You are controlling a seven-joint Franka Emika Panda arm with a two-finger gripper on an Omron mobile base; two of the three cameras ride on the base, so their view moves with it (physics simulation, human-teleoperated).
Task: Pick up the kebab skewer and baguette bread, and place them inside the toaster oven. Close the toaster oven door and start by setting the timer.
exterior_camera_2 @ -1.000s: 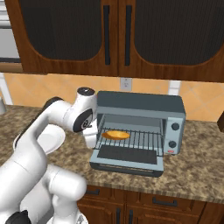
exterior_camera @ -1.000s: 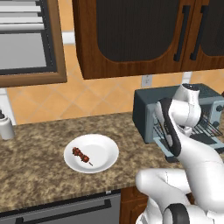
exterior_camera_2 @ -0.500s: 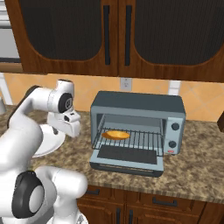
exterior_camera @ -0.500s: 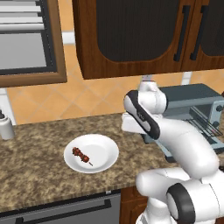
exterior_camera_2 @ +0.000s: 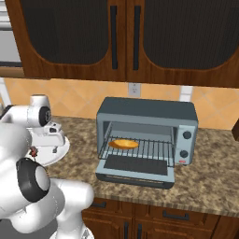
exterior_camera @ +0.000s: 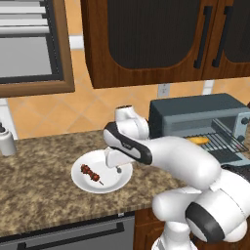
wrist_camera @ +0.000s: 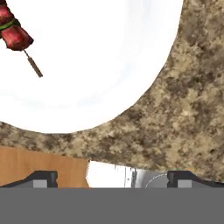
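Note:
The kebab skewer [exterior_camera: 91, 173] lies on the left half of a white plate [exterior_camera: 113, 184] on the counter, and its red meat chunks [wrist_camera: 15, 36] sit at the hand view's upper left. My gripper [exterior_camera: 113, 167] hovers open just above the plate's right part, with nothing between its fingertips [wrist_camera: 43, 177]. To the right stands the toaster oven [exterior_camera_2: 149, 114], its door [exterior_camera_2: 135, 165] folded down flat. The baguette bread [exterior_camera_2: 123, 144] rests on the wire rack inside, also visible as an orange piece [exterior_camera: 197, 140] from the left.
A small grey shaker [exterior_camera: 6, 141] stands at the counter's far left. Dark wood cabinets [exterior_camera: 146, 39] hang overhead, with a built-in appliance [exterior_camera: 29, 44] at upper left. The counter's front edge [exterior_camera: 58, 222] runs just below the plate. My own arm crosses between plate and oven.
My arm has swung left, away from the toaster oven's opening to above the plate. The baguette bread stays on the rack. The jaws have stayed open.

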